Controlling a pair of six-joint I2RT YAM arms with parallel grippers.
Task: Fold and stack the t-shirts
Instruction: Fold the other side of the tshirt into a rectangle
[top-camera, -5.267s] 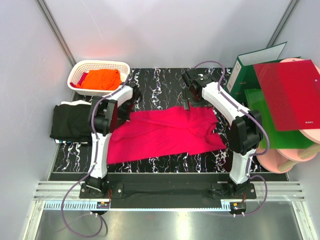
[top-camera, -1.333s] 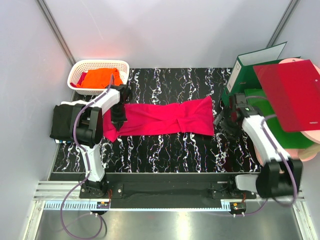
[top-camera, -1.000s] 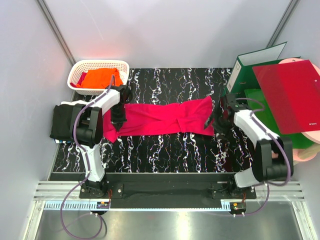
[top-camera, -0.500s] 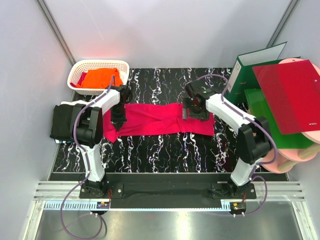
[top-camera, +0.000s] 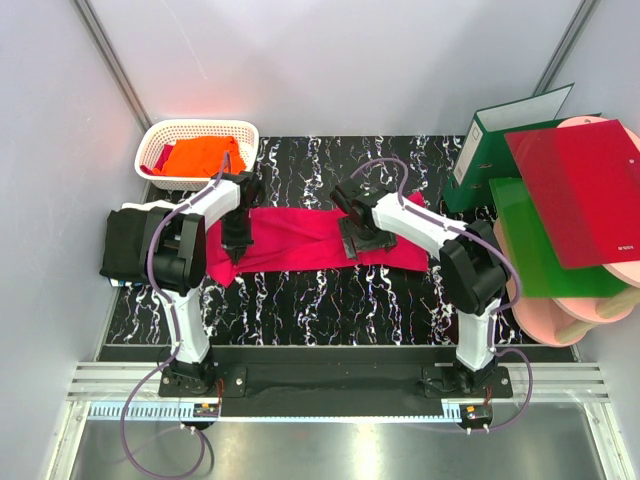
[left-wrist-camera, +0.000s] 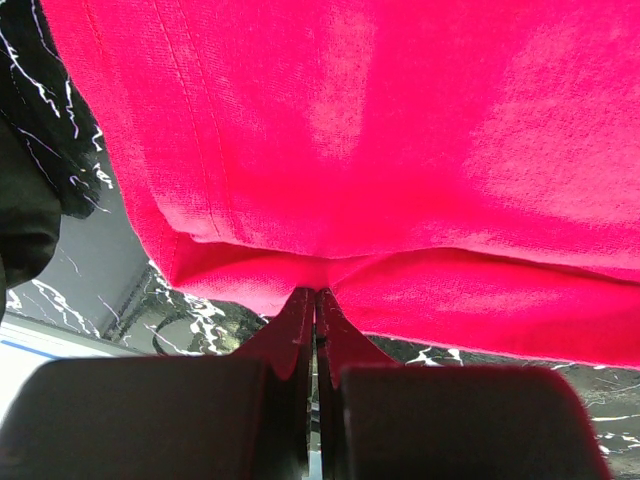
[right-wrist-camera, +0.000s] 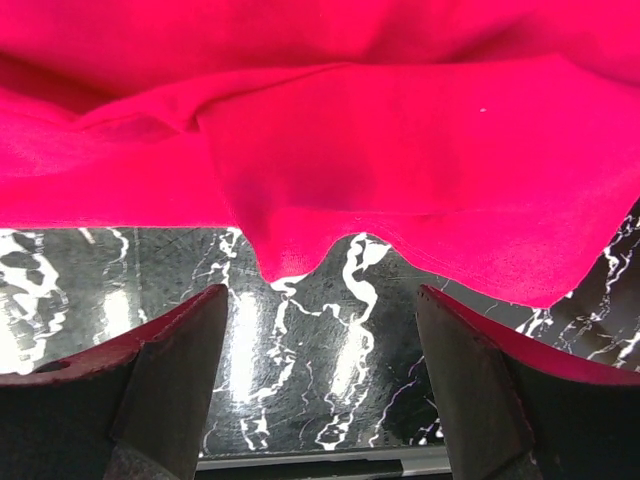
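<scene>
Across the middle of the desk (top-camera: 330, 300) the crimson-pink t-shirt (top-camera: 300, 238) is lying as a long narrow band, so the lengthwise folding is looking done. The crosswise fold is waiting, as is the stacking. At the left edge the black t-shirt (top-camera: 140, 245) is sitting in a dark, roughly squared heap, perhaps the start of the stack, though I cannot tell how neat it is. The orange t-shirt (top-camera: 200, 155) is bunching loosely in the white lattice basket (top-camera: 160, 135), not yet folded. By my reckoning the job is running somewhere under halfway.

The left gripper (left-wrist-camera: 316, 300) is pinching the near hem at the band's left end, its jaws pressed together on a small pleat of cloth. The right gripper (right-wrist-camera: 320, 295) is hovering low over the near edge towards the band's right half, jaws spread wide and holding nothing, with bare desk showing between its fingers (right-wrist-camera: 170, 360).
</scene>
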